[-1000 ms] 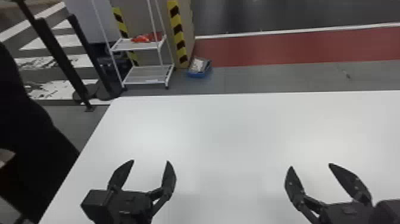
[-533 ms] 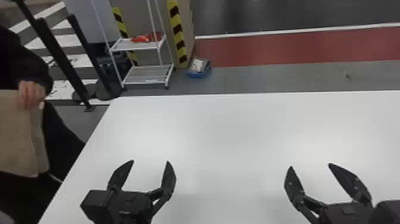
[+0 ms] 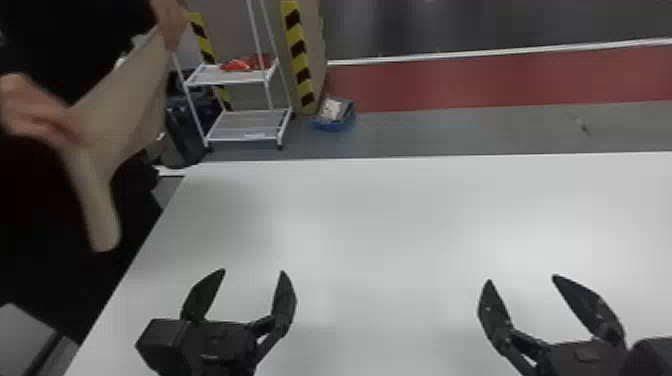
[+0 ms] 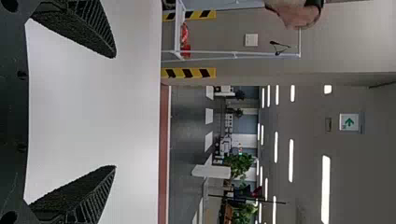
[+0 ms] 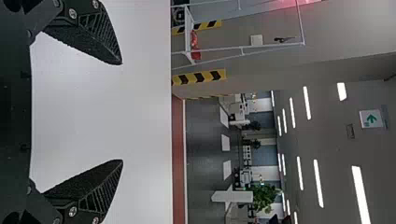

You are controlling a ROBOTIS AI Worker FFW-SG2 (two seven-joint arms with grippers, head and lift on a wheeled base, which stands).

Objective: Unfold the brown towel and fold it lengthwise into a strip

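Left gripper (image 3: 253, 271) and right gripper (image 3: 522, 278) noted empty, fingers apart, at frame's lower left and lower right. Brown towel (image 3: 120, 110) suspended, upper left, by a person's hands (image 3: 37, 112); if released crumpled, corners could be hidden and layers mis-pinched.

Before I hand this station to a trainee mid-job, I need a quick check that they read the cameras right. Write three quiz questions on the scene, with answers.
1. True or false: the left end effector and the right end effector are both open over the table.

2. Where is the brown towel?
a) Flat on the table
b) In a person's hands
c) Gripped by the right end effector

3. Fill in the colour: the item on the upper shelf of the white rack is ____.

Key: 1 true; 2 b; 3 red.
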